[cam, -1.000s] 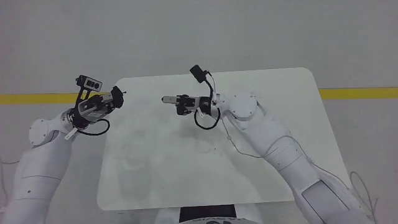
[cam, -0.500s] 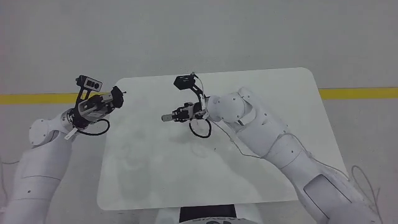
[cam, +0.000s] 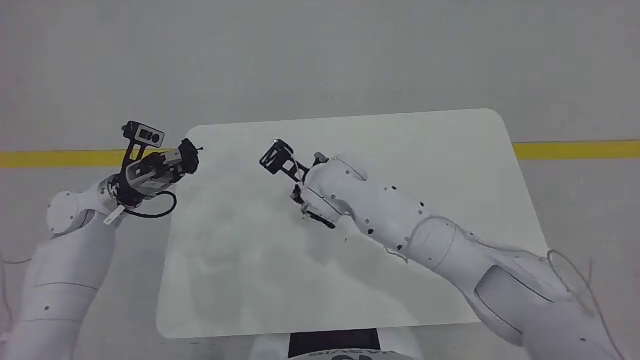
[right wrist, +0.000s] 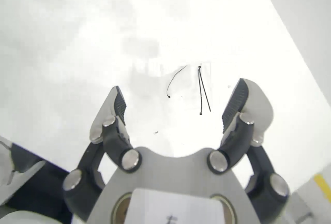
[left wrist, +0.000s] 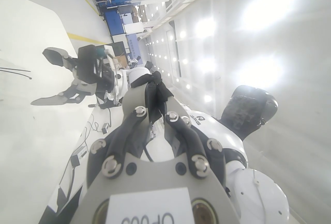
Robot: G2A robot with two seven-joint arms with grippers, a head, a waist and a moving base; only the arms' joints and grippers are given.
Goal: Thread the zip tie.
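Note:
Three thin black zip ties lie on the white table [cam: 430,260]: a curved one [right wrist: 175,79] and two straight ones [right wrist: 203,90] side by side, also seen as zip ties [left wrist: 16,71] in the left wrist view. My right gripper [right wrist: 178,88] hangs open above them, pointing down, its fingers apart and holding nothing; the right gripper [left wrist: 42,77] shows open in the left wrist view too. My left gripper [cam: 188,156] is raised at the table's left edge. The left gripper [left wrist: 152,86] is shut, with a black lump at its tips that I cannot identify.
The table's rounded far-left corner [cam: 200,132] is close to the left gripper. A yellow floor line [cam: 560,148] runs past both sides of the table. The right forearm [cam: 400,215] lies across the table's middle.
The right wrist has swung from pointing sideways toward the left arm to pointing down at the table, over the zip ties. The left arm has not moved.

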